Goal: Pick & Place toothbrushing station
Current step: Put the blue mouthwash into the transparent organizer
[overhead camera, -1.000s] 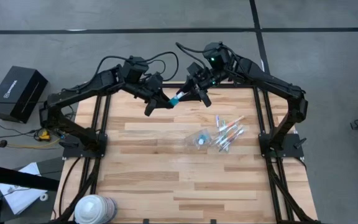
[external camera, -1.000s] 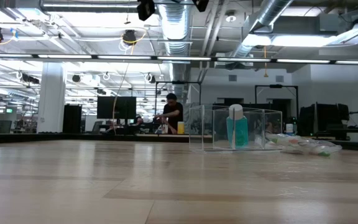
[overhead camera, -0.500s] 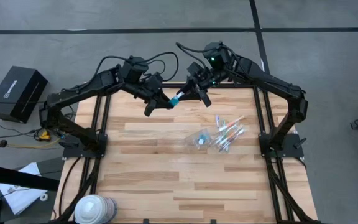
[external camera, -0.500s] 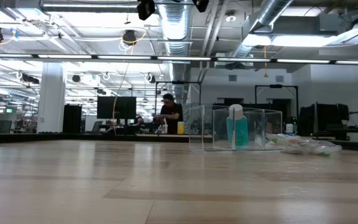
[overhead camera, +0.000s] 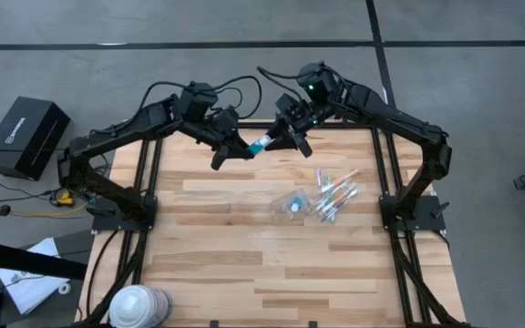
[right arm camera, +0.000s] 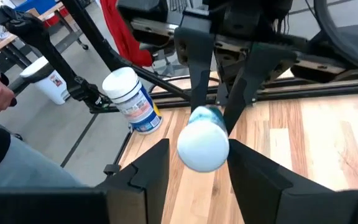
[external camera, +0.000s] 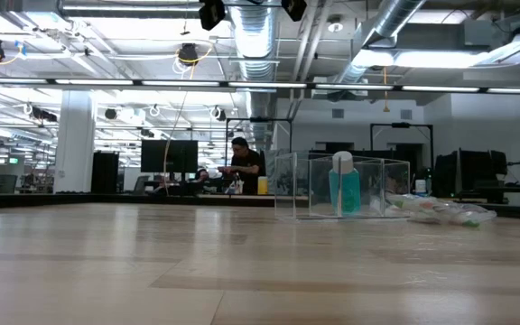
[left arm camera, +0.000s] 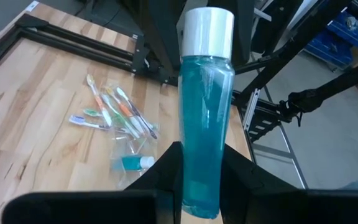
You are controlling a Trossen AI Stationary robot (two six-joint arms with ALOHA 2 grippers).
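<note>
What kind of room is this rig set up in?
Probably an open lab or workshop: exposed ceiling ducts, rows of monitors at far desks, a person standing there, behind the wooden table.

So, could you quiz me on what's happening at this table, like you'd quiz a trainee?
1. True or false: the left gripper is clamped on the blue tube.
2. The toothbrushes lie: A) inside the cup; B) on the table beside the cup; C) on the floor.
3. Fill in: the right gripper, at the tube's white end, has its fingers ____.
Key: 1 true; 2 B; 3 open.
</note>
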